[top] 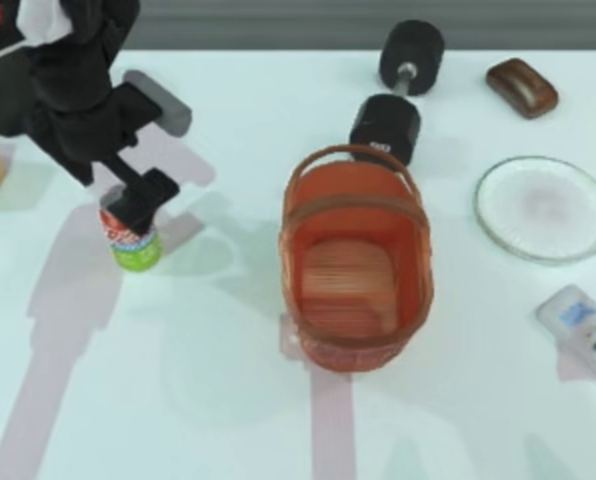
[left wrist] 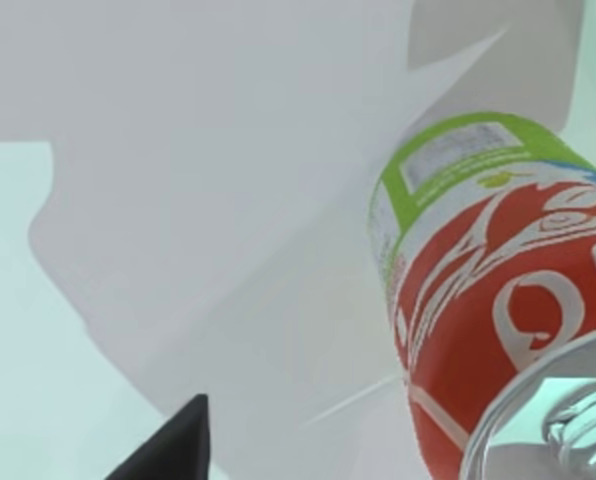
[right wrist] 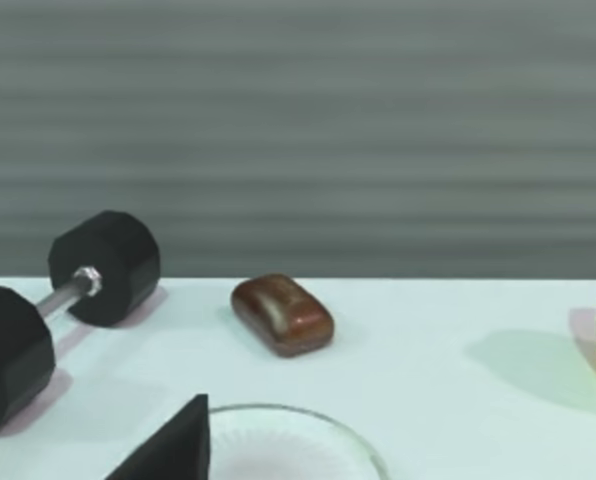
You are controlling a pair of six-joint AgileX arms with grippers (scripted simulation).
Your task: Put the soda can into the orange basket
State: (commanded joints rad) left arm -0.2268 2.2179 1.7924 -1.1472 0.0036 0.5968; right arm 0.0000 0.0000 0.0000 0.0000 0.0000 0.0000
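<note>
1. The soda can (top: pixel 135 243) stands upright on the table's left side, well apart from the orange basket (top: pixel 355 262), which sits near the middle.
2. The left gripper (top: pixel 138 203) is right on top of the can, covering its upper end from above. Only the red band and the lime-green bottom poke out below it.
3. In the left wrist view the soda can (left wrist: pixel 488 290) fills one side, super close, silver top nearest the camera, with one dark fingertip (left wrist: pixel 173 445) off to the side. Honestly can't tell if the fingers are clamped on it or just around it.
4. The right arm isn't in the top view. Its wrist camera looks across the table and shows one dark fingertip (right wrist: pixel 173 445); can't tell how that gripper is set.
5. Other stuff: a black dumbbell (top: pixel 399 90) behind the basket, a brown soap-like block (top: pixel 521 87), a glass plate (top: pixel 544 208) and a remote (top: pixel 581 327) on the right.
</note>
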